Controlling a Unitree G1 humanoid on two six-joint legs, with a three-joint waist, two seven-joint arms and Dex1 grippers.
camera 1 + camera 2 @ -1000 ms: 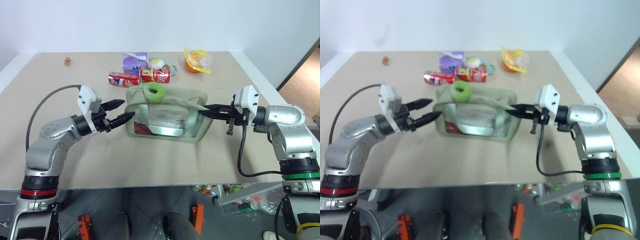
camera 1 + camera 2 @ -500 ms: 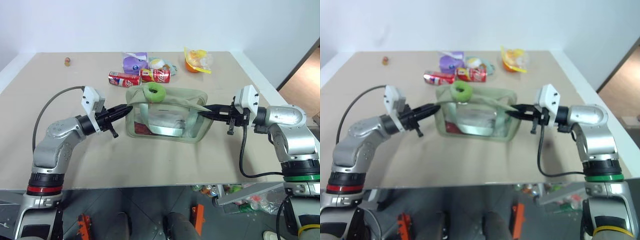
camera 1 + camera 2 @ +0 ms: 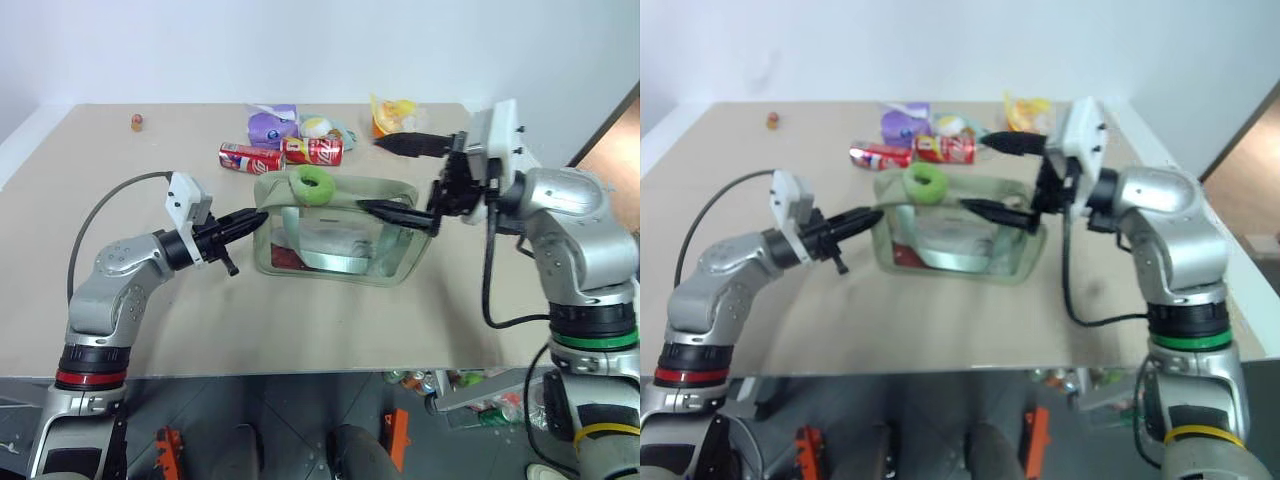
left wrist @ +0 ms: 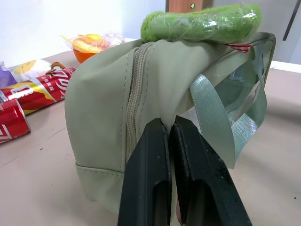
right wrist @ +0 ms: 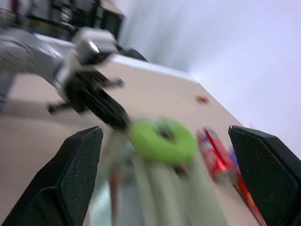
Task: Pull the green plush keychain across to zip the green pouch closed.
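Observation:
The green pouch (image 3: 340, 250) stands mid-table, a boxy sage-green bag with clear panels and a strap. On top of its left end lies the green plush keychain (image 3: 311, 183), a lime fuzzy ring. My left gripper (image 3: 250, 222) is shut on the fabric at the pouch's left end; in the left wrist view its fingers (image 4: 146, 179) pinch the pouch (image 4: 103, 94) beside the zipper, under the keychain (image 4: 202, 21). My right gripper (image 3: 370, 175) hangs open above the pouch's right half, jaws wide apart, nothing between them. In the right wrist view the keychain (image 5: 162, 140) lies ahead between its fingers (image 5: 80, 174).
Behind the pouch lie two red cans (image 3: 250, 157) (image 3: 312, 151), a purple packet (image 3: 270, 125) and an orange-yellow bagged item (image 3: 395, 117). A small brown object (image 3: 135, 122) sits at the far left. Bare tabletop (image 3: 300, 320) lies in front of the pouch.
My left gripper closed on the pouch's left end. My right gripper let go of the right end, opened wide, and rose and moved left over the pouch toward the keychain.

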